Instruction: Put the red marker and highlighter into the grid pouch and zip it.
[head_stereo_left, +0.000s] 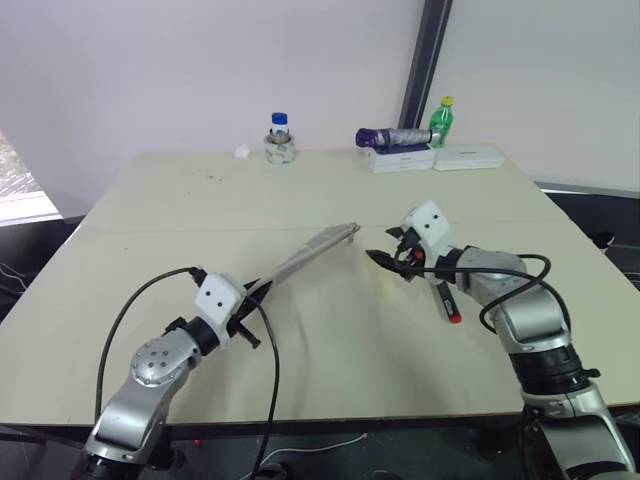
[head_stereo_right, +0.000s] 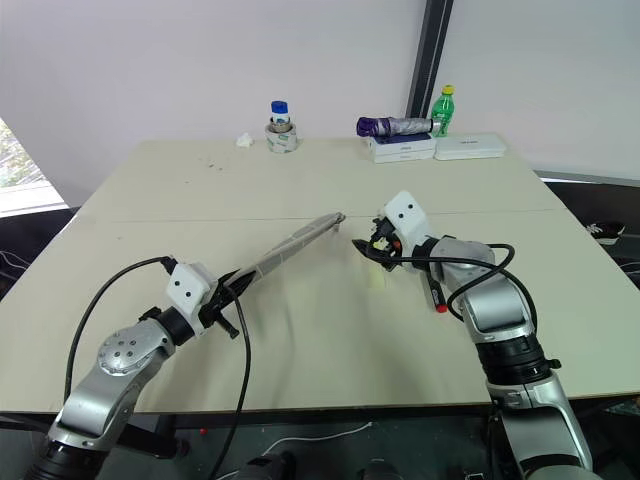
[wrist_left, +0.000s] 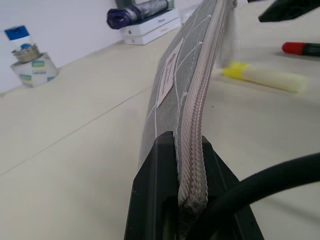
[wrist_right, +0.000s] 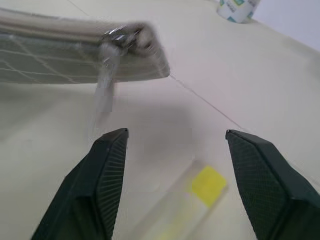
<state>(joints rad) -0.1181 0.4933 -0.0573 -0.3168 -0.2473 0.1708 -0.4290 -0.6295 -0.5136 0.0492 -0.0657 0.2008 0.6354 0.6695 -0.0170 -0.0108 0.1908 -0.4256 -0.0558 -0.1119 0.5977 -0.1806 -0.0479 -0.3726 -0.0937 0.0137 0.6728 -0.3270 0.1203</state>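
The grid pouch is lifted off the table and turned edge-on, zipper edge up, with my left gripper shut on its near end. Its far end with the dangling zipper pull hangs just ahead of my right gripper, which is open with nothing between its fingers. The highlighter, pale yellow with a brighter cap, lies on the table below the right gripper. The red marker rests on the table beside my right forearm, to the right of the highlighter.
At the table's far edge stand a tape roll with a blue-capped jar, a purple folded umbrella on white boxes, a green bottle and a flat white case. A black cable loops from each wrist.
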